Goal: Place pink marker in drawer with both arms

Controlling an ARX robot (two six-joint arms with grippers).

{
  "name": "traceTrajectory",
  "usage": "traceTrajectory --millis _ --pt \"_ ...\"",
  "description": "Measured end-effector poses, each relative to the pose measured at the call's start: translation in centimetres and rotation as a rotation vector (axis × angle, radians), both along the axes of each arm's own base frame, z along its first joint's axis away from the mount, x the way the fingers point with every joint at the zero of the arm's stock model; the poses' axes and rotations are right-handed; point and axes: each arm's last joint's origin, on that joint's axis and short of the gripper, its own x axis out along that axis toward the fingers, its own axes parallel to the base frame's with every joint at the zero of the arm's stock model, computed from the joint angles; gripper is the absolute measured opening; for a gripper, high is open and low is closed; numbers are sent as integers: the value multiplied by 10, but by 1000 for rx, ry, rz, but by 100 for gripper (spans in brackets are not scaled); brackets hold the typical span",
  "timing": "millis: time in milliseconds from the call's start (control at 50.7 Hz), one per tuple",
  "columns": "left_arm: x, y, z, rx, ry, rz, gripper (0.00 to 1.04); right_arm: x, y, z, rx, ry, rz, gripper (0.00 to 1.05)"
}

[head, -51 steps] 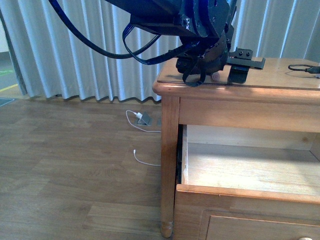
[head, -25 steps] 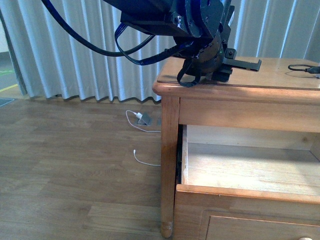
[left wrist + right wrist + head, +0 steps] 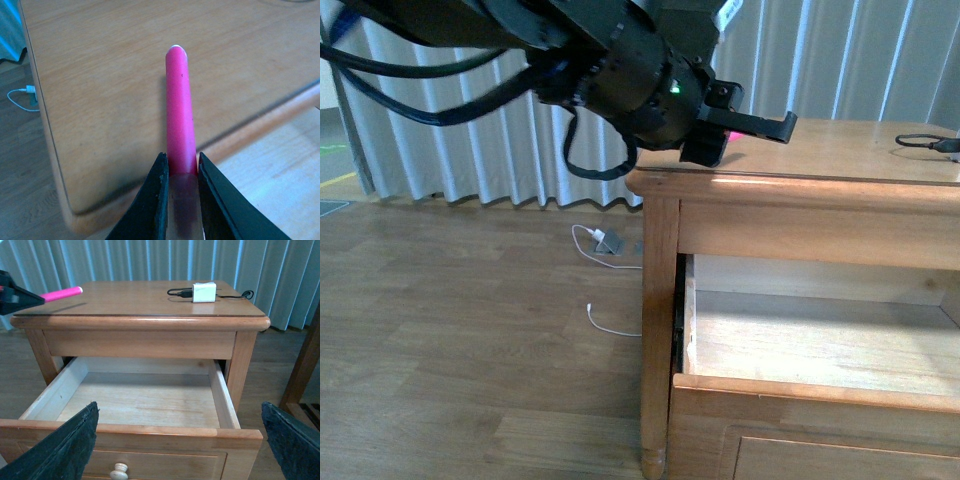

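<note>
The pink marker (image 3: 180, 110) is clamped at one end between my left gripper's (image 3: 181, 160) black fingers and sticks straight out over the dresser top (image 3: 100, 75), near its left front corner. In the front view the left gripper (image 3: 760, 125) hovers just above the top, with a bit of pink marker (image 3: 729, 134) showing. In the right wrist view the marker (image 3: 62, 293) points across the top. The top drawer (image 3: 150, 430) stands pulled out, with its pale inside bare. My right gripper (image 3: 179, 407) is open wide in front of the drawer.
A white charger (image 3: 204, 292) with a black cable lies on the dresser top (image 3: 135, 300). A white cable and plug (image 3: 605, 240) lie on the wood floor to the left. Curtains hang behind. A wooden furniture leg (image 3: 302, 365) stands to the right.
My left arm has drawn back to the left and lifted. The marker has come up off the dresser top and is now held near the top's left front corner.
</note>
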Motion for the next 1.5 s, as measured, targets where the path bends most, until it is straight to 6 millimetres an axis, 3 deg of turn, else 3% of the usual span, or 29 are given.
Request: traceTrajectory --millis 217,454,651,809,1026,1302,1499 --pt "-44 26 -4 37 23 -136 15 0 0 0 0 0 0 96" --pt "-69 20 -29 121 65 -262 15 0 0 0 0 0 0 96" --pt "-61 -2 -50 133 93 -292 15 0 0 0 0 0 0 96" --pt "-44 -26 -73 142 134 -290 15 0 0 0 0 0 0 96" --pt "-25 -52 -88 129 168 -286 15 0 0 0 0 0 0 96" --pt "-17 -65 -102 120 208 -278 15 0 0 0 0 0 0 96" --pt "-16 -65 -102 112 209 -262 41 0 0 0 0 0 0 96"
